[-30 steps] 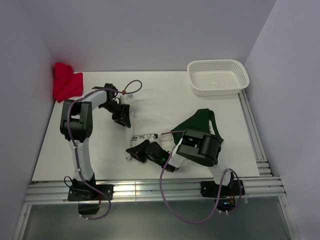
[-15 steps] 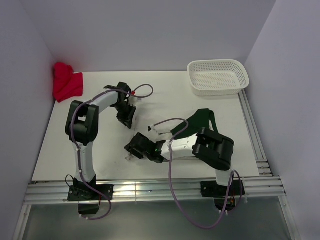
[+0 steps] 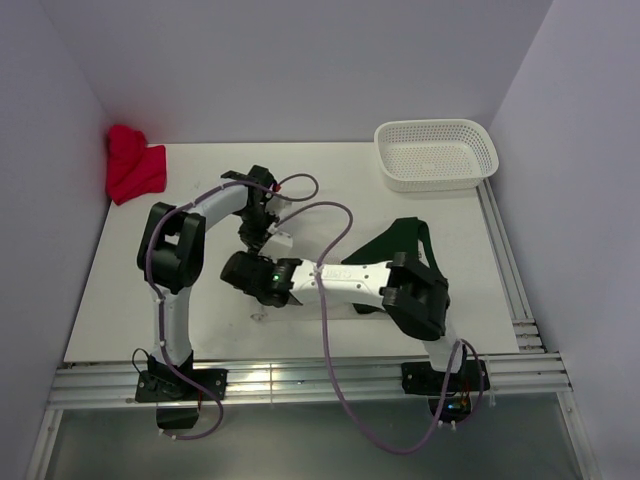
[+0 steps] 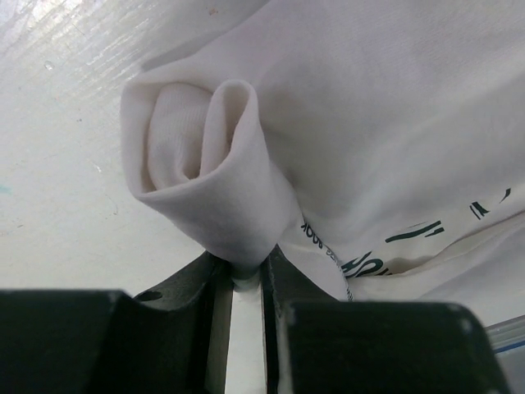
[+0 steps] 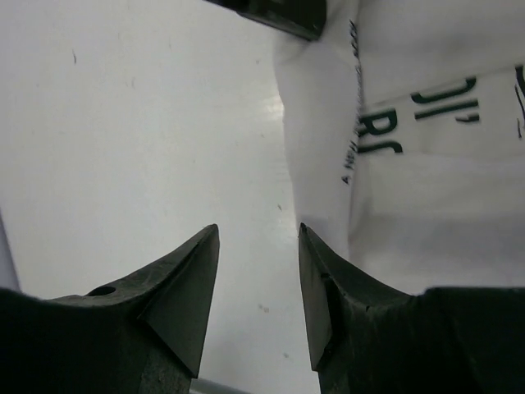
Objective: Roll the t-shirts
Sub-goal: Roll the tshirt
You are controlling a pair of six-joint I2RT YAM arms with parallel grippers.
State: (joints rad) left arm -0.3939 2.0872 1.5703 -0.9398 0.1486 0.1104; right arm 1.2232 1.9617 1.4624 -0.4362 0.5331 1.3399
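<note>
Right tool [image 5: 258, 228] higher over table [image 3: 340, 175]

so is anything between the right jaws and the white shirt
Nothing visible. The right jaws stand open over the table, and the white shirt lies just beside one of them. The left jaws pinch its rolled edge.

Lab cell: blank walls [image 3: 300, 60], aluminium-railed table [image 3: 330, 170]

White-black arms [image 3: 166, 318] (purple cables [image 3: 322, 340]).
</note>
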